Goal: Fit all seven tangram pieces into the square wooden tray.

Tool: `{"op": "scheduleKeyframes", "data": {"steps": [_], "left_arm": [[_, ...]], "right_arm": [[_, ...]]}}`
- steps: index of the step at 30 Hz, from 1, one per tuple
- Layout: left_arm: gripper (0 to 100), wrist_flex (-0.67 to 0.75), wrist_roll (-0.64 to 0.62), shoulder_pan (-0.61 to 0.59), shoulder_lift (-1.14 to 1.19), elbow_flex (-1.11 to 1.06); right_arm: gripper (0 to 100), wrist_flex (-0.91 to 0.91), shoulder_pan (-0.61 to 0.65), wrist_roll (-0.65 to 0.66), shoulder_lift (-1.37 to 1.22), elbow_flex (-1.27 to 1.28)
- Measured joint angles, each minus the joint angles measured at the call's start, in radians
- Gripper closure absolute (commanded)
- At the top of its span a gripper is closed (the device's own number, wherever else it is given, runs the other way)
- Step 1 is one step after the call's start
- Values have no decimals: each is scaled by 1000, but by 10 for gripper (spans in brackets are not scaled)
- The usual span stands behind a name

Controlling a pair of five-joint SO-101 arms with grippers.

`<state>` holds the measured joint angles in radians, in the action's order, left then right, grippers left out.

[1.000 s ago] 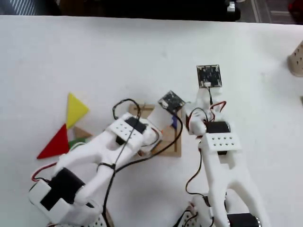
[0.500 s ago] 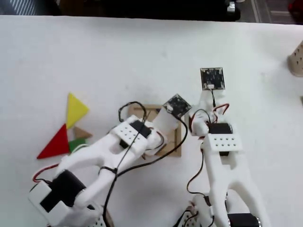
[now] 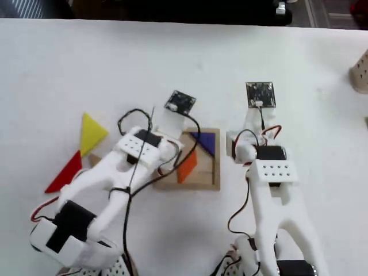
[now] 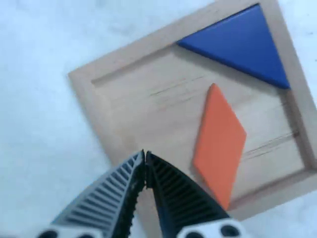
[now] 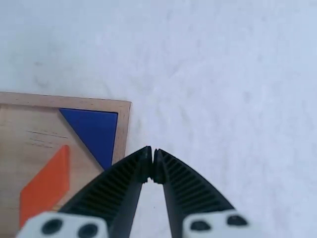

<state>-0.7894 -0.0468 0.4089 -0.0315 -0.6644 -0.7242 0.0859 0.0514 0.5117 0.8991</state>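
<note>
The square wooden tray (image 3: 216, 175) lies mid-table, holding a blue triangle (image 3: 205, 141) in its far right corner and an orange parallelogram (image 3: 187, 166) beside it. Both show again in the left wrist view, the blue triangle (image 4: 238, 42) and the orange parallelogram (image 4: 218, 142). My left gripper (image 4: 145, 159) is shut and empty, its tips above the tray's rim (image 4: 87, 102). Over bare table just right of the tray's corner (image 5: 125, 106), my right gripper (image 5: 151, 157) is shut on nothing. A yellow triangle (image 3: 92, 132) and a red triangle (image 3: 64, 173) lie loose at the left, partly under the left arm.
A pale perforated block (image 3: 360, 72) stands at the right edge. The white table (image 3: 115, 63) stretches open behind the tray up to a dark far edge. Cables loop over both arms near the tray.
The left arm has swung left and away off the tray, uncovering the blue triangle and the orange parallelogram inside it. The right arm has shifted slightly to the right.
</note>
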Motion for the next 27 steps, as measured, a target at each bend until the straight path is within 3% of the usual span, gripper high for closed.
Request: {"op": "scheduleKeyframes", "data": {"steps": [5, 11, 27], "left_arm": [[976, 0, -8, 2, 0, -2], [976, 0, -9, 123, 0, -31], [976, 21, -21, 276, 0, -31]], "right_arm": [[981, 3, -2, 0, 0, 0], [981, 3, -2, 0, 0, 0], [981, 3, -9, 0, 0, 0]]}}
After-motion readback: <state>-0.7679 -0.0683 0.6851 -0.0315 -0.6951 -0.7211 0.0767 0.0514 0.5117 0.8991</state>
